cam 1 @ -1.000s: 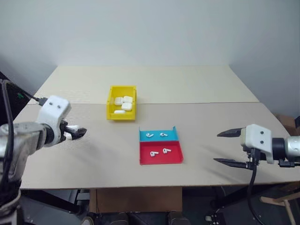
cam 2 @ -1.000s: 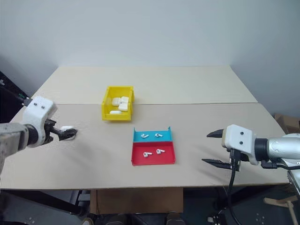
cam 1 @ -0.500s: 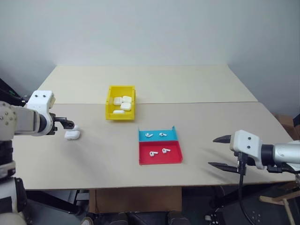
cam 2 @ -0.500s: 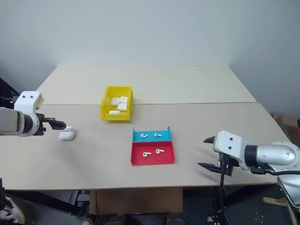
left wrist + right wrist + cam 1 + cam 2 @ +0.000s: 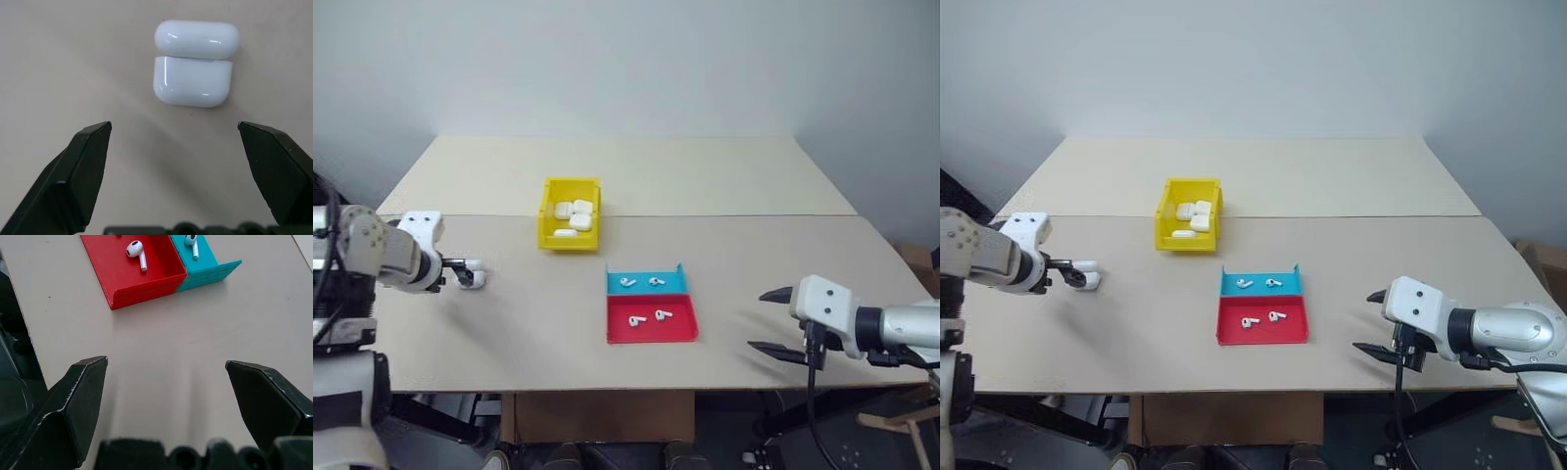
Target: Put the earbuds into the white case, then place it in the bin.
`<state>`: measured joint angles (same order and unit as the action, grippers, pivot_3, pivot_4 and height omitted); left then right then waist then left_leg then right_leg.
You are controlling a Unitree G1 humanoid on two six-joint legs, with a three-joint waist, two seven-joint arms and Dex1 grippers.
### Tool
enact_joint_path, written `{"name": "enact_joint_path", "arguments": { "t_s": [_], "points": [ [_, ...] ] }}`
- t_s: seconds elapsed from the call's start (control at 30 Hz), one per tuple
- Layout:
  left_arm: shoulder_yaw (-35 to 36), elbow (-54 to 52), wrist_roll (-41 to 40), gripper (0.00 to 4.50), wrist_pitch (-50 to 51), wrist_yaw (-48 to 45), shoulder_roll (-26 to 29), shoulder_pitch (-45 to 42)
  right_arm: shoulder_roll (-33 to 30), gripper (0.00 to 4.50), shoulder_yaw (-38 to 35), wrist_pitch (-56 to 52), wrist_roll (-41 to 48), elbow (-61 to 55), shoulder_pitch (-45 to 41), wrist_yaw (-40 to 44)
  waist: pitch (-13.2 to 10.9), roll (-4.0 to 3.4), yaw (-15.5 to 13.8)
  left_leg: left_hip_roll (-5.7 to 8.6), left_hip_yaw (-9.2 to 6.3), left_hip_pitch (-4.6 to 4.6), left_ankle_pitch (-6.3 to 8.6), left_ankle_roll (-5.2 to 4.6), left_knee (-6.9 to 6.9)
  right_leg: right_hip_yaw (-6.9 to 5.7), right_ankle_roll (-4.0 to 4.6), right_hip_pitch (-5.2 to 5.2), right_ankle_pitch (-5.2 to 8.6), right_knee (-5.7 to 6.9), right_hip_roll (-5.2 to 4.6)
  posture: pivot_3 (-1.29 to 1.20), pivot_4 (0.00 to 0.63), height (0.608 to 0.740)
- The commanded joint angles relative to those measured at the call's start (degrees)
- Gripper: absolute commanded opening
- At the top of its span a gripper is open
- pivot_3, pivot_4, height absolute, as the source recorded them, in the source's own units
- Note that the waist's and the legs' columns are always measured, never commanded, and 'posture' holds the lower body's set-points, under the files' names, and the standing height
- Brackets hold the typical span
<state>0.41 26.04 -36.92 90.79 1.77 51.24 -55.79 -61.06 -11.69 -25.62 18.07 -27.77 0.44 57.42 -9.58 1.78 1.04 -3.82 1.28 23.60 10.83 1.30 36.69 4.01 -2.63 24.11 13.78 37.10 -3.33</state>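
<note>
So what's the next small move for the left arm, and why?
Probably ease the left pincer forward and down so its open fingers straddle the white case, then close. The case lies on the table with its lid open, just ahead of the fingertips and untouched, and the earbuds are in the red-and-blue tray, so the case likely needs securing first.

Beige table [image 5: 734, 255], yellow bin [image 5: 569, 213], red-and-blue tray [image 5: 650, 306], open white case [image 5: 476, 277] at left

Left gripper [image 5: 174, 132] turned and came lower at the table's left side — fingers spread, white case [image 5: 193, 63] now lying lid-open on the table just ahead of them, right gripper [image 5: 773, 323] sunk slightly lower.
</note>
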Motion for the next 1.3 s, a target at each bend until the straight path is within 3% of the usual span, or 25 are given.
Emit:
{"name": "enact_joint_path", "arguments": {
  "t_s": [0.03, 0.53, 1.03, 1.17, 1.23, 1.3],
  "points": [
    [-3.11, 4.32, 5.67, 4.50, -4.18, -4.88, -0.20, -2.94, -0.07, 4.48, -1.53, -1.10, 0.17, -1.86, 0.05, -0.71, 0.00, 0.00, 0.03, 0.00, 0.00, 0.03, 0.00, 0.00, 0.00, 0.00, 0.00, 0.03, 0.00, -0.01, 0.00, 0.00, 0.150, 0.740],
    [-7.43, 19.74, 19.58, 4.50, -14.08, -16.91, -6.41, -8.80, -0.23, 4.48, -2.85, -3.45, -0.02, -3.21, 1.44, -2.12, 0.00, 0.01, -0.04, 0.00, -0.02, 0.14, 0.00, 0.00, 0.04, -0.02, -0.01, 0.06, 0.00, -0.01, 0.00, 0.00, 0.150, 0.740],
    [-8.08, 25.18, 26.84, 4.50, -18.52, -23.28, -9.24, -9.47, -0.18, 4.48, -2.83, -4.10, -0.10, -3.74, 2.22, -3.43, 0.00, 0.00, -0.19, 0.01, -0.02, 0.14, 0.00, 0.00, 0.06, -0.03, -0.04, 0.04, 0.01, 0.00, -0.01, 0.00, 0.150, 0.740],
    [-6.91, 26.04, 27.70, 3.66, -18.61, -22.97, -10.02, -9.31, -0.22, 4.50, -2.97, -3.87, -0.26, -3.62, 2.31, -3.44, 0.02, -0.02, -0.19, 0.01, -0.03, 0.10, 0.00, 0.00, 0.08, -0.03, -0.10, 0.01, 0.04, 0.02, -0.01, 0.00, 0.150, 0.740],
    [-6.53, 26.08, 28.01, 2.96, -18.65, -22.99, -10.32, -9.14, -0.27, 4.50, -2.84, -3.98, -0.36, -3.47, 2.17, -3.52, 0.02, -0.03, -0.16, 0.01, -0.03, 0.06, 0.00, 0.00, 0.10, -0.02, -0.18, -0.03, 0.07, 0.02, -0.01, 0.00, 0.150, 0.740],
    [-6.63, 25.69, 28.39, 2.77, -18.57, -23.64, -10.44, -8.81, -0.27, 4.50, -2.63, -3.96, -0.49, -3.42, 2.00, -3.63, 0.03, -0.04, -0.11, 0.01, -0.03, 0.03, -0.01, 0.00, 0.10, -0.02, -0.17, -0.03, 0.07, 0.05, 0.00, 0.00, 0.150, 0.740]
  ]
}}
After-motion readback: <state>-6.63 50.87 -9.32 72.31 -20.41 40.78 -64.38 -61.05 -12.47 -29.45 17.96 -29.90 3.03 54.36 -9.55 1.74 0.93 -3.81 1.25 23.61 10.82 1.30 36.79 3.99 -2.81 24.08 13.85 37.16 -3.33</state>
